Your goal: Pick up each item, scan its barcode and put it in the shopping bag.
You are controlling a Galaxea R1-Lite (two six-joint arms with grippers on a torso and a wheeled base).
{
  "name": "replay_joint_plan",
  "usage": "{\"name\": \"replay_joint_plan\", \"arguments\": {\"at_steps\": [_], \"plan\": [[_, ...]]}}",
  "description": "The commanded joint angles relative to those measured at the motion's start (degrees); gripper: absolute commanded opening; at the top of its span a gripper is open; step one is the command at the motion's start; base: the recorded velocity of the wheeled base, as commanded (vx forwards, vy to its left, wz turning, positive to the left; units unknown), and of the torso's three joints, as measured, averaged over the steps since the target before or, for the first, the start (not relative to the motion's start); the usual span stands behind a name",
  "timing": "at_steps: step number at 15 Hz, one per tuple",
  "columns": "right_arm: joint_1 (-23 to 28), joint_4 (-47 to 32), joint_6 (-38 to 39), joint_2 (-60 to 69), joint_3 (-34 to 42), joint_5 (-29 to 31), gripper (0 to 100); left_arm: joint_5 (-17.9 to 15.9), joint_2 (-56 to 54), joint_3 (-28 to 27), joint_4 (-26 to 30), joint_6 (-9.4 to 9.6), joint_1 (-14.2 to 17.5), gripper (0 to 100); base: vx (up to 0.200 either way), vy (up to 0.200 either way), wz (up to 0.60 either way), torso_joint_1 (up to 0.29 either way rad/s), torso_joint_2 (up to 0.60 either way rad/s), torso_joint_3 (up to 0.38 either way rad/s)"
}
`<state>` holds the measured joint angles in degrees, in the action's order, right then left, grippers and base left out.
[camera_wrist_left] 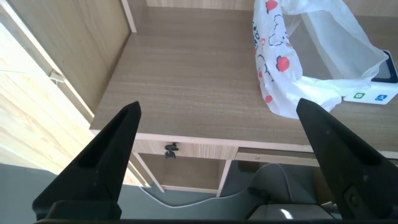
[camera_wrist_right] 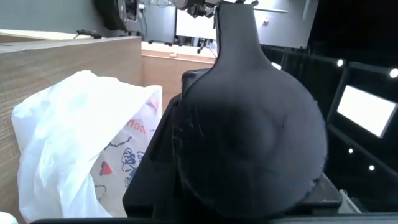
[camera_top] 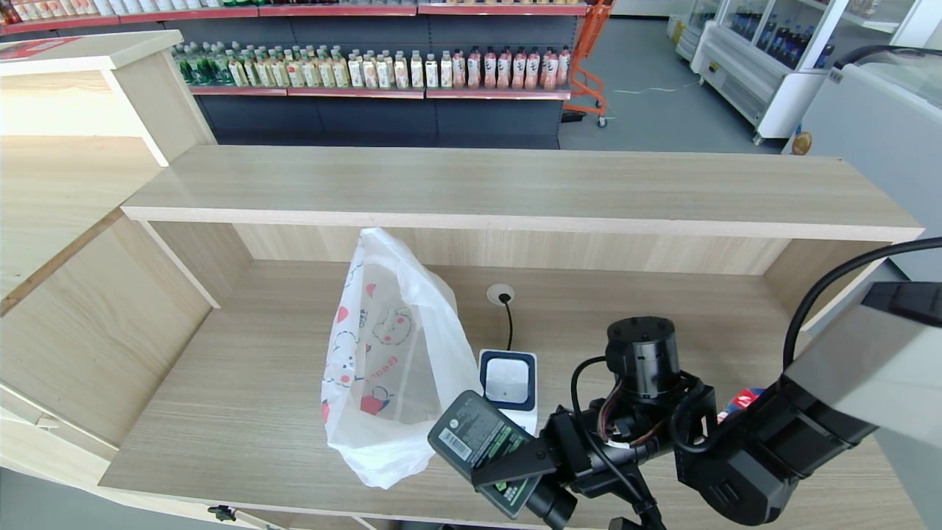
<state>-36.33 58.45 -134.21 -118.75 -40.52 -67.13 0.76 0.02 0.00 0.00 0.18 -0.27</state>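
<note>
The right claw (camera_top: 515,471) is gripping a dark flat packet (camera_top: 475,434), barcode label facing up, just beside the white scanner (camera_top: 508,379) and the standing shopping bag (camera_top: 390,353). The left claw (camera_wrist_left: 214,155) is hanging released over the wooden counter's (camera_top: 243,397) near edge, well apart from the bag. 1 raised ledge (camera_top: 515,184) is walling the far side. Bottle shelves (camera_top: 368,70) and freezers (camera_top: 773,51) are lining the room behind.

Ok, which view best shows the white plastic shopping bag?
Head view: the white printed plastic shopping bag shows almost whole on the light wooden counter. The left wrist view crops its top; in the right wrist view a dark shape covers part.
</note>
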Motion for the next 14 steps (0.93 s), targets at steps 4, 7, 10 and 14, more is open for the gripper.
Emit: {"name": "replay_joint_plan", "arguments": {"at_steps": [4,7,10,14], "plan": [[-0.23,-0.01,0.00,-0.34,-0.17,-0.01,0,0.04,-0.02,0.00,0.00,-0.01,0.00,100,0.000,0.000,0.00,0.000,0.00,0.000],[-0.32,-0.09,0.09,0.10,-0.17,-0.01,0,0.04,-0.02,0.00,0.00,-0.01,0.00,100,0.000,0.000,0.00,0.000,0.00,0.000],[-0.32,-0.09,0.17,0.27,-0.52,-0.01,0,0.04,-0.02,0.00,0.00,-0.01,0.00,100,0.000,0.000,0.00,0.000,0.00,0.000],[0.12,-4.05,2.19,4.58,-0.52,0.60,0,0.04,-0.02,0.00,0.00,-0.01,0.00,100,0.000,0.000,0.00,0.000,0.00,0.000]]}}
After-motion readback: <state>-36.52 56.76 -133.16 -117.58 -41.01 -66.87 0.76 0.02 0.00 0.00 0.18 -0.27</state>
